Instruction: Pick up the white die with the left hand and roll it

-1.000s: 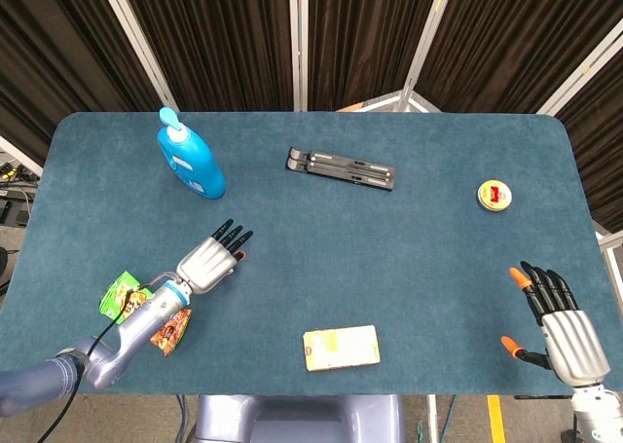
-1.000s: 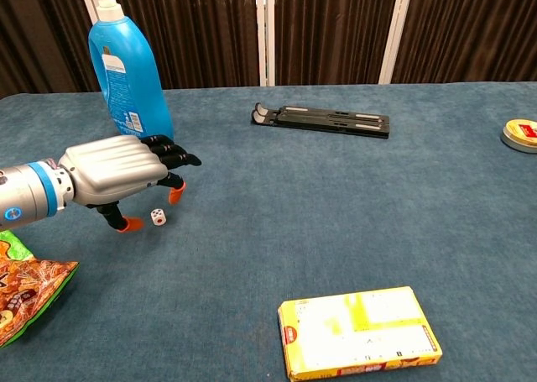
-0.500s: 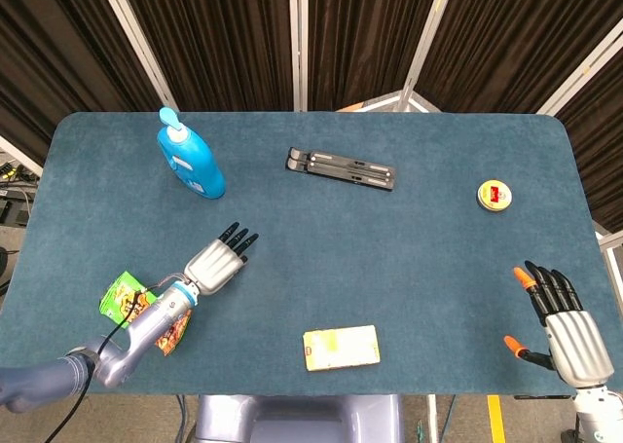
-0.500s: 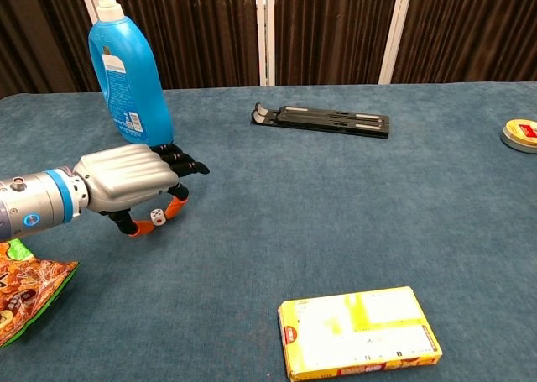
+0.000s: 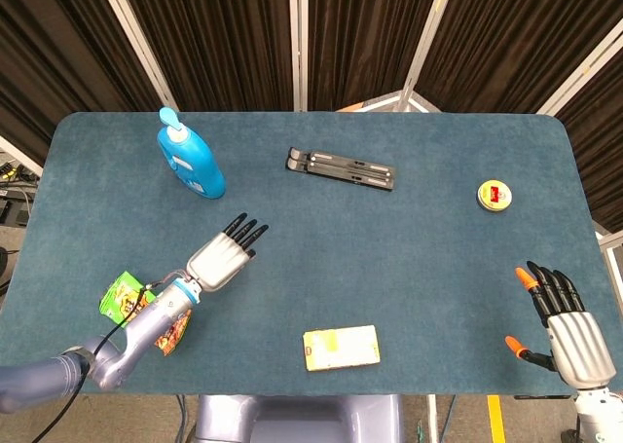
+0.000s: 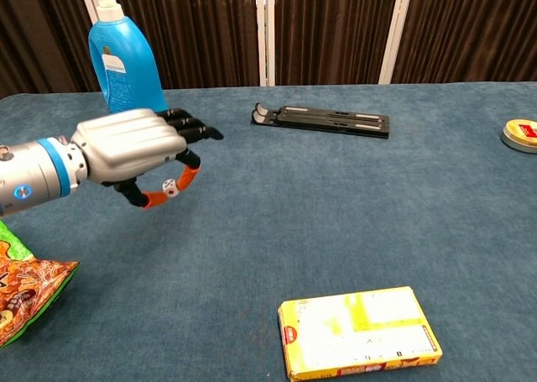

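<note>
Left robot hand (image 6: 138, 151) pinches the small white die (image 6: 170, 185) between orange fingertips, lifted clear above the blue felt table (image 6: 336, 197). Open felt lies ahead for rolling. Right robot hand (image 5: 569, 336) rests open, well apart.

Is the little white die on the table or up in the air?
Up in the air. The left robot hand pinches the white die between orange fingertips above the table.

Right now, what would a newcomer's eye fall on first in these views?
The silver left hand at the near left, pinching the small white die between orange-tipped fingers, clear of the blue cloth table. Behind it stands a tall blue pump bottle; a yellow flat box lies at the near edge.
</note>
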Tool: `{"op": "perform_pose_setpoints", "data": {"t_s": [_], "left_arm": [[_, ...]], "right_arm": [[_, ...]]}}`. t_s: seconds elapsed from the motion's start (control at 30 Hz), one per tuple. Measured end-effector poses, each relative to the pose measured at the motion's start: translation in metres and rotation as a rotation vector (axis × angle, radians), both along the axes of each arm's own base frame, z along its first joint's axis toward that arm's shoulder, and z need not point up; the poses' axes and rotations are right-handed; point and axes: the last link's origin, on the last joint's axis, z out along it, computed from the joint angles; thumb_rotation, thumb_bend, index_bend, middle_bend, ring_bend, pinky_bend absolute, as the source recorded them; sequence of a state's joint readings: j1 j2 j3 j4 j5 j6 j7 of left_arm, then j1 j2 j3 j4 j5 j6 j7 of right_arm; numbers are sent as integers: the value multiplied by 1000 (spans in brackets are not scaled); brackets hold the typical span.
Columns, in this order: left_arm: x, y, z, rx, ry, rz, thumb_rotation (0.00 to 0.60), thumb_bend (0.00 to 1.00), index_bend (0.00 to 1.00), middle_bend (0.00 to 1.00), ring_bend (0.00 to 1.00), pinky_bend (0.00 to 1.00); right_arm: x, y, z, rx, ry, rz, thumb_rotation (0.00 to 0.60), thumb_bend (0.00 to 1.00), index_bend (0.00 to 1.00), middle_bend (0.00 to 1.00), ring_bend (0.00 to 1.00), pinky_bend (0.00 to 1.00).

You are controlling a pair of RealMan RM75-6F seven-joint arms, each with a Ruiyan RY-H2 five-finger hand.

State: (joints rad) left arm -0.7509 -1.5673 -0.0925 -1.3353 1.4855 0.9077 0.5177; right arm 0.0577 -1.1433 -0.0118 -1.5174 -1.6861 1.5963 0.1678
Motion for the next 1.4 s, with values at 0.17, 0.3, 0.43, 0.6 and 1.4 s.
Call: {"op": "perform_pose_setpoints", "data": {"t_s": [0.17,0.3,0.43,0.6,1.4], "left_arm": [[24,1,7,19,-46,-33,600,406,491,0,0,0],[41,1,13,34,-87,-57,600,395,350,0,0,0],[59,-3,24,48,-144,-81,600,387,270,0,0,0],[58,-3,42,81,-168,-74,600,386,246,0,0,0],[-96,-132,153,463,-367,312,600,239,0,0,0,0]], "right_arm": [[0,0,0,0,-2,1,600,80,0,0,0,0],[0,0,1,-1,-4,1,600,80,0,0,0,0],[0,0,1,1,-1,-1,600,80,0,0,0,0],[0,1,-1,5,4,-1,600,80,0,0,0,0],[2,0,-10,27,21,4,600,80,0,0,0,0]]}}
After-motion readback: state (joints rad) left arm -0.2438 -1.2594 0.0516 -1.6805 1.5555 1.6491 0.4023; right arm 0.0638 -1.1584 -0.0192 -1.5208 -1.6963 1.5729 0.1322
